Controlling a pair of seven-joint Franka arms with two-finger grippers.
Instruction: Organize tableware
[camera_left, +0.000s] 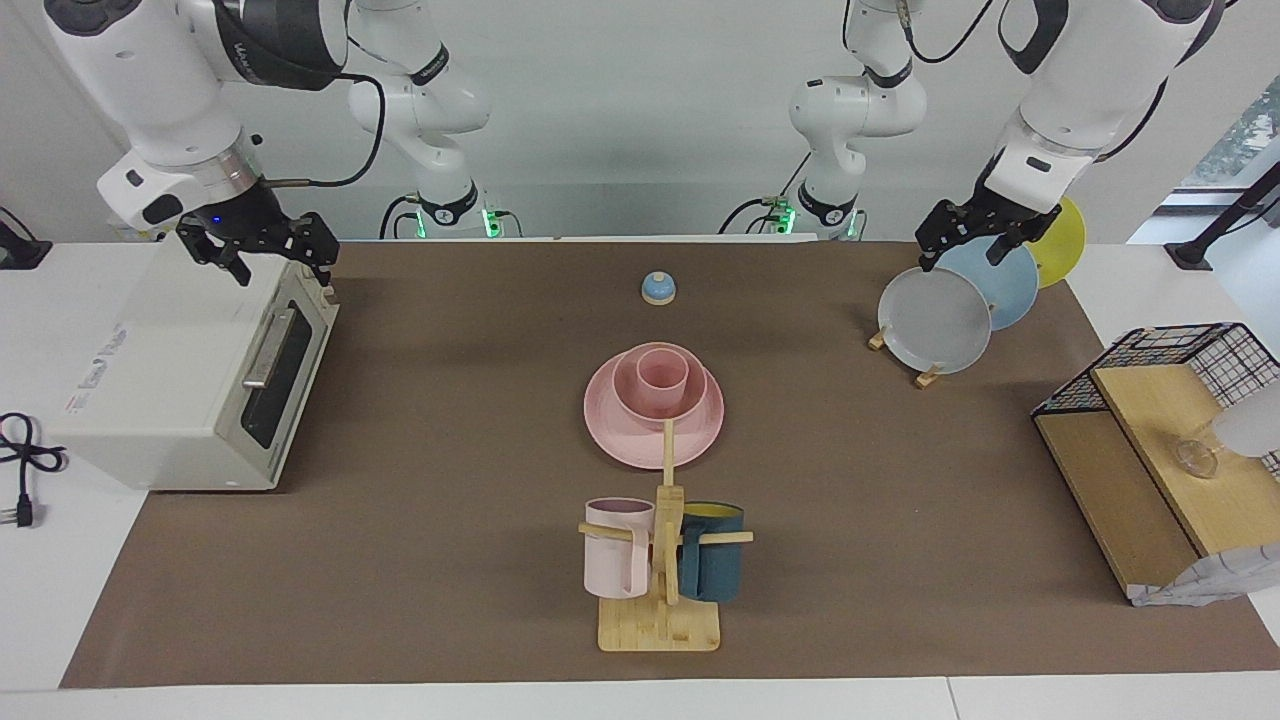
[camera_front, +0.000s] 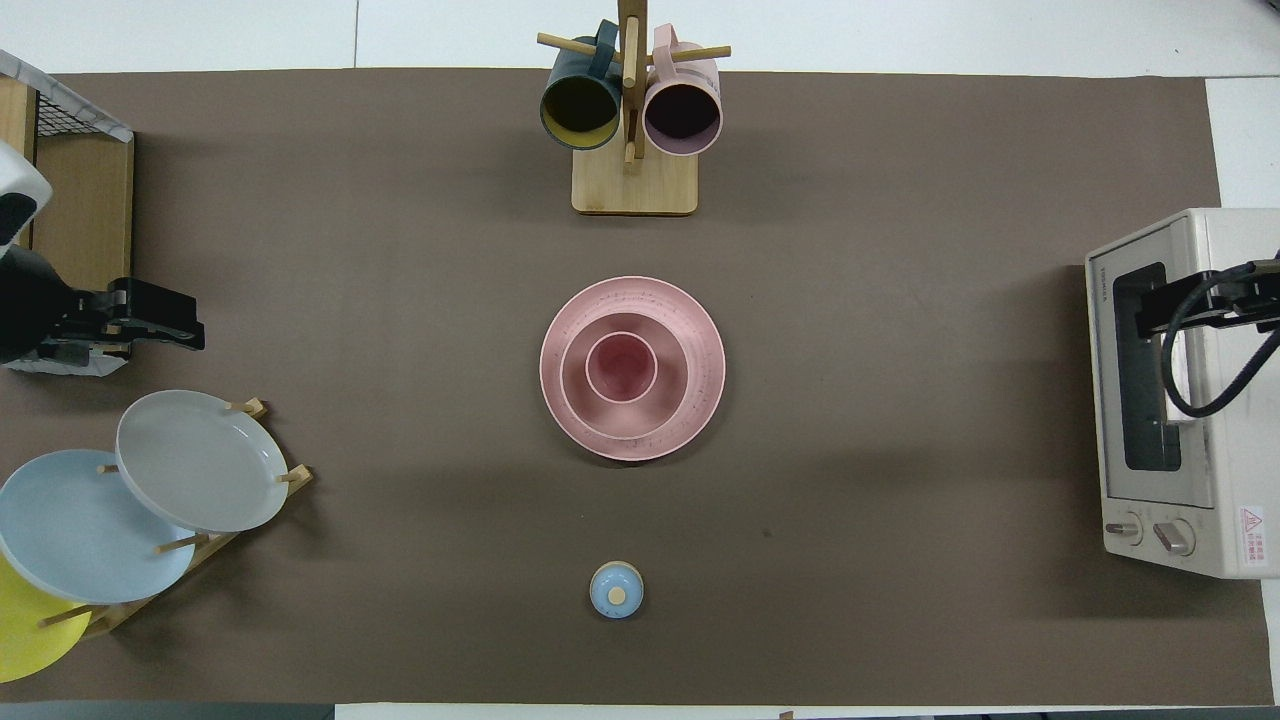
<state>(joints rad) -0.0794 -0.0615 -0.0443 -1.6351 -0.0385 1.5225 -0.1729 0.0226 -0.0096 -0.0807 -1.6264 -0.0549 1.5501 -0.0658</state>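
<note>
The salmon-pink tableware stands stacked mid-table: a wide plate (camera_left: 612, 432) (camera_front: 704, 335), a bowl (camera_left: 626, 388) (camera_front: 672, 395) on it, and a small cup (camera_left: 662, 380) (camera_front: 621, 367) inside the bowl. My left gripper (camera_left: 958, 250) (camera_front: 190, 335) hangs open and empty over the plate rack at the left arm's end, apart from the stack. Over the toaster oven at the right arm's end, my right gripper (camera_left: 282, 270) (camera_front: 1150, 315) waits, open and empty.
A rack (camera_left: 928, 377) holds grey (camera_left: 935, 322), blue and yellow plates. A mug tree (camera_left: 660, 620) with a pale-pink and a teal mug stands farther from the robots than the stack. A blue bell (camera_left: 658, 288) sits nearer. A toaster oven (camera_left: 190, 370) and a wire-and-wood shelf (camera_left: 1150, 440) flank the mat.
</note>
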